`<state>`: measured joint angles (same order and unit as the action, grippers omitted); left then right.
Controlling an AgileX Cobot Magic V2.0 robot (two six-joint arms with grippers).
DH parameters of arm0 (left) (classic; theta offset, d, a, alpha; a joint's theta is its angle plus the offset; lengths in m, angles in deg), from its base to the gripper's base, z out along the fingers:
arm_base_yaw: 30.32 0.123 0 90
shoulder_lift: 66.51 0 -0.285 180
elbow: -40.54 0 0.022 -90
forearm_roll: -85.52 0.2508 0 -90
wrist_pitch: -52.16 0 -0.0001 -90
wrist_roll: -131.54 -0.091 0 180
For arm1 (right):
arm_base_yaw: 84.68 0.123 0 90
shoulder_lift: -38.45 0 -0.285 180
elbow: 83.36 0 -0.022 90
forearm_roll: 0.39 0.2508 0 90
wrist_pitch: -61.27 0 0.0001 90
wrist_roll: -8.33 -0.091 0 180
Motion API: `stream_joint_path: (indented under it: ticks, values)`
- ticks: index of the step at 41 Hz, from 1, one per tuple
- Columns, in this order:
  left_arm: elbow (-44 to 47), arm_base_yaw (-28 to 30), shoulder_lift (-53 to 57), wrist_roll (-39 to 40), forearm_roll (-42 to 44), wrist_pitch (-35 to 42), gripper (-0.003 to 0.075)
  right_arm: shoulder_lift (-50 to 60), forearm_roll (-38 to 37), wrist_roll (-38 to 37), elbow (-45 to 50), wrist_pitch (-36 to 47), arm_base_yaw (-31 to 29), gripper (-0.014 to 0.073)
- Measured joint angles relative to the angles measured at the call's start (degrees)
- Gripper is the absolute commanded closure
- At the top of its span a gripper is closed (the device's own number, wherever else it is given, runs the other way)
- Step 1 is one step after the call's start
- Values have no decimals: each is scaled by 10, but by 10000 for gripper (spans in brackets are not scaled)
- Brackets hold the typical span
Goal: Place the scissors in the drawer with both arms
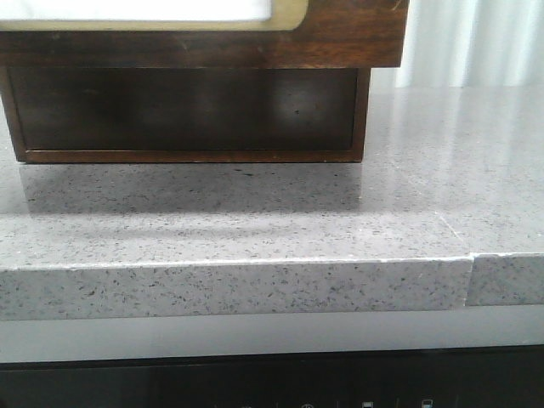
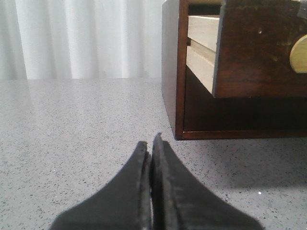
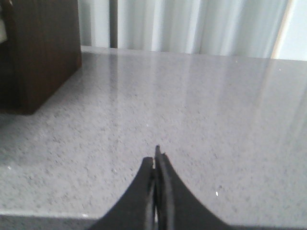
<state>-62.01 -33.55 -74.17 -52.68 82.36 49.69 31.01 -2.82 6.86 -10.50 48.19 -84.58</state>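
Observation:
The drawer, dark brown with a white panel and cream rim, juts out of the wooden cabinet at the top of the front view. In the left wrist view the drawer is pulled out, its pale wooden side showing. The scissors are not in view in any frame. My left gripper is shut and empty, low over the speckled counter in front of the cabinet's left corner. My right gripper is shut and empty over the counter, to the right of the cabinet. Neither gripper shows in the front view.
The grey speckled stone counter has a raised front edge with a seam at the right. The cabinet's lower compartment stands closed and dark under the drawer. White curtains hang behind the counter.

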Motion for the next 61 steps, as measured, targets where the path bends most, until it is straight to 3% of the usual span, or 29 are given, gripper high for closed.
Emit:
stream_joint_path:
  ticks: [13,61]
  values:
    - [0,0,0,0,0,0,741,2,0,0,58,82,-2,662]
    - [0,0,0,0,0,0,741,2,5,0,58,120,22,662]
